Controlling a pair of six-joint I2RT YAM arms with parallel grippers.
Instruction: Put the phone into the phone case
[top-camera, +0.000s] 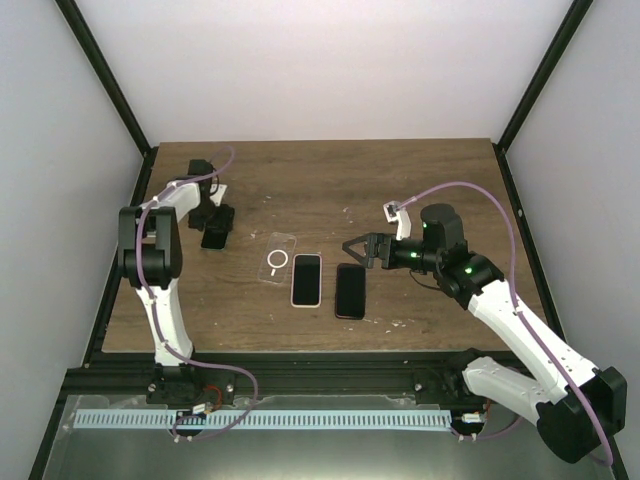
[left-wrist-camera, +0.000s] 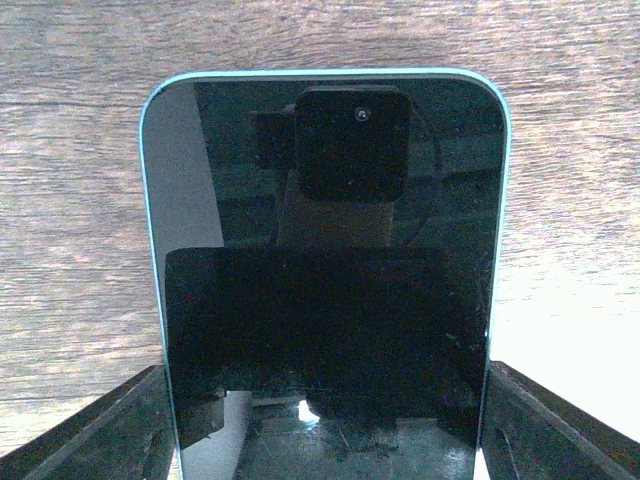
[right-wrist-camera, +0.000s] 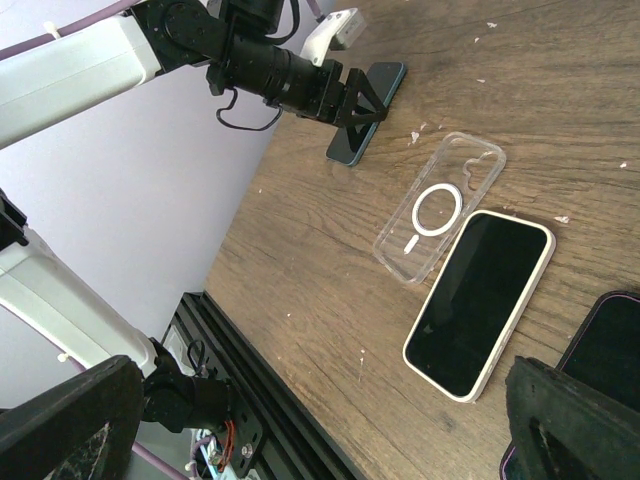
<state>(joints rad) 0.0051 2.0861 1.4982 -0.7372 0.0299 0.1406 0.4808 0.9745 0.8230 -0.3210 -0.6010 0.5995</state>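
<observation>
A dark-screened phone with a teal rim (left-wrist-camera: 330, 230) lies at the table's far left (top-camera: 214, 239). My left gripper (left-wrist-camera: 325, 410) straddles it. Both fingers (left-wrist-camera: 110, 430) sit against its long edges with no gap showing. The clear phone case (top-camera: 277, 258) with a white ring lies flat mid-table, and shows in the right wrist view (right-wrist-camera: 440, 205). Beside it lie a cream-rimmed phone (top-camera: 306, 279) and a purple-rimmed phone (top-camera: 350, 290), screens up. My right gripper (top-camera: 353, 248) hovers open and empty beyond the purple-rimmed phone (right-wrist-camera: 610, 345), jaws wide (right-wrist-camera: 320, 420).
A black rail (top-camera: 300, 375) runs along the table's near edge. Black frame posts (top-camera: 105, 70) and pale walls close in the left, right and back sides. The left arm (top-camera: 150, 250) stretches along the left edge.
</observation>
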